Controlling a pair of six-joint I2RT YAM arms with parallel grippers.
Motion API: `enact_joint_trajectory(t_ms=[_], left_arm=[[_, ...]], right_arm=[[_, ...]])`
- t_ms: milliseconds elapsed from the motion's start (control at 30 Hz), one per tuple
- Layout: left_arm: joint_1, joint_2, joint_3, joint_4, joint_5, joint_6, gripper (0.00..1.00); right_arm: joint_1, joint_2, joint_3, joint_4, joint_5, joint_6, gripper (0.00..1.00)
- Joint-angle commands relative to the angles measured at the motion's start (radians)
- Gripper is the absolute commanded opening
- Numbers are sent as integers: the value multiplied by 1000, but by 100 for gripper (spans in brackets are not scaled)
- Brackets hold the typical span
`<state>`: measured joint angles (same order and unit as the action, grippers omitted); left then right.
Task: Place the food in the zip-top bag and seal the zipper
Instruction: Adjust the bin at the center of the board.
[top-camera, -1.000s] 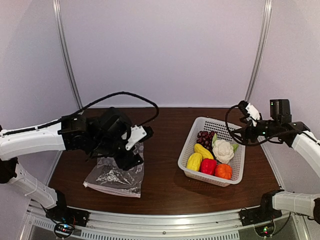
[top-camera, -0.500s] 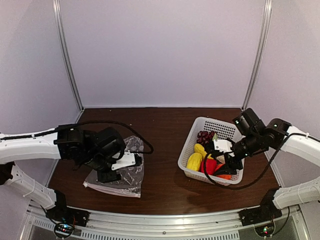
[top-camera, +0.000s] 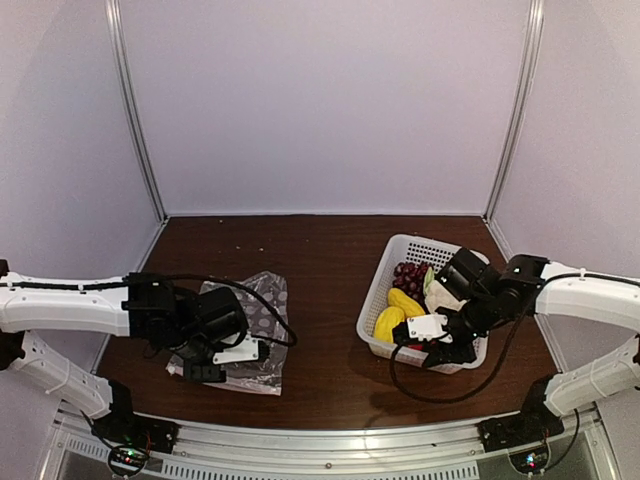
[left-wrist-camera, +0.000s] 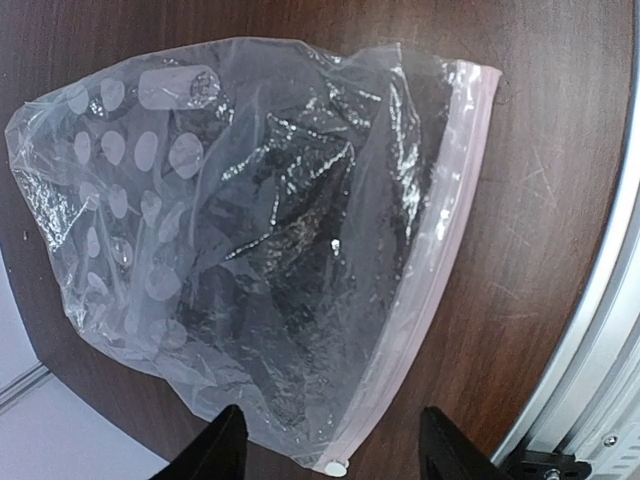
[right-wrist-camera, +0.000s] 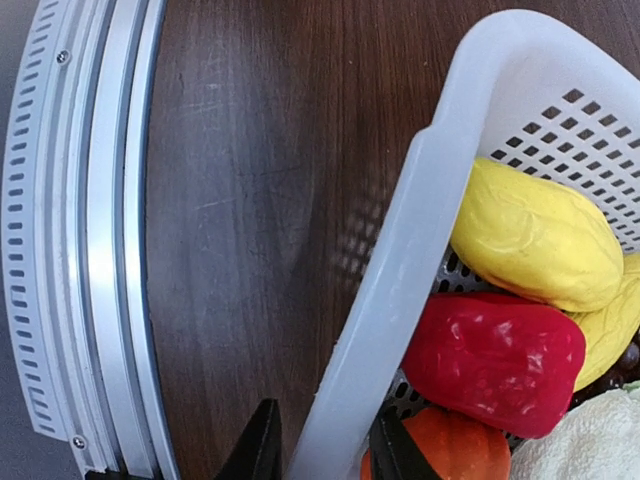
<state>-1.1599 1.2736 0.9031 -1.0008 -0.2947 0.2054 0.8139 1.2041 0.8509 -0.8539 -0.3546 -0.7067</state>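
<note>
Nothing is bagged. The food (right-wrist-camera: 490, 360) sits in the basket (right-wrist-camera: 400, 280) at the surface's (right-wrist-camera: 250, 200) right; the bag (left-wrist-camera: 250, 250) lies flat near-left. The left claw (left-wrist-camera: 335, 445) is spread empty over the zipper (left-wrist-camera: 430, 250). The right claw (right-wrist-camera: 325, 445) straddles the basket rim (whether it is clamped cannot be told). Next, the mouth must be opened.

a white perforated basket (top-camera: 440, 243) stands on the right half of a dark brown wooden table (top-camera: 330, 270), near its front edge. a slotted silver rail (top-camera: 330, 445) runs along that edge. pale lilac walls (top-camera: 320, 100) with metal strips (top-camera: 135, 110) stand behind
</note>
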Motion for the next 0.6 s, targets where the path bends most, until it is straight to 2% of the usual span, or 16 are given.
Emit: enact_joint_trajectory(t_ms=[0, 67, 133, 233, 267, 367, 433, 567], left_arm=[[-4, -14, -7, 32, -10, 21, 60], [-4, -8, -3, 31, 1, 21, 60], [-4, -2, -8, 30, 14, 26, 60], [-12, 7, -17, 34, 43, 40, 59], [-17, 13, -18, 35, 45, 45, 59], [-32, 38, -17, 39, 39, 53, 59], [-44, 59, -20, 41, 24, 55, 60], [-90, 108, -38, 53, -24, 61, 61]], right_arm=[[9, -53, -36, -86, 94, -32, 24], [10, -86, -51, -111, 126, -49, 22], [9, -127, -59, -130, 150, -67, 15], [7, -154, -51, -158, 162, -90, 14], [7, -150, -52, -159, 160, -93, 17], [6, -153, -43, -142, 134, -84, 40], [7, -167, -19, -129, 112, -64, 51], [-18, -181, 58, -129, 63, -24, 58]])
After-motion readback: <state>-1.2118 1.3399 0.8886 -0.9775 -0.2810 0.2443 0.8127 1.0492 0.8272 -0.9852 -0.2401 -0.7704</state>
